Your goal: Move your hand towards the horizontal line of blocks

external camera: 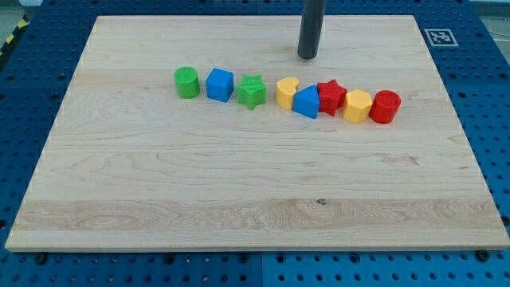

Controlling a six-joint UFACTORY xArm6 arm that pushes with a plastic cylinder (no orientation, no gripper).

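A horizontal line of blocks crosses the upper middle of the wooden board (239,175). From the view's left: a green cylinder (186,82), a blue cube (220,84), a green star (252,92), a yellow heart (287,92), a blue triangular block (305,103), a red star (331,96), a yellow hexagonal block (358,105) and a red cylinder (385,107). My tip (307,57) stands above the line toward the view's top, a short way above the yellow heart and the blue triangular block, touching no block.
A black-and-white marker tag (440,36) sits just right of the board's top right corner. A blue perforated table (490,96) surrounds the board on all sides.
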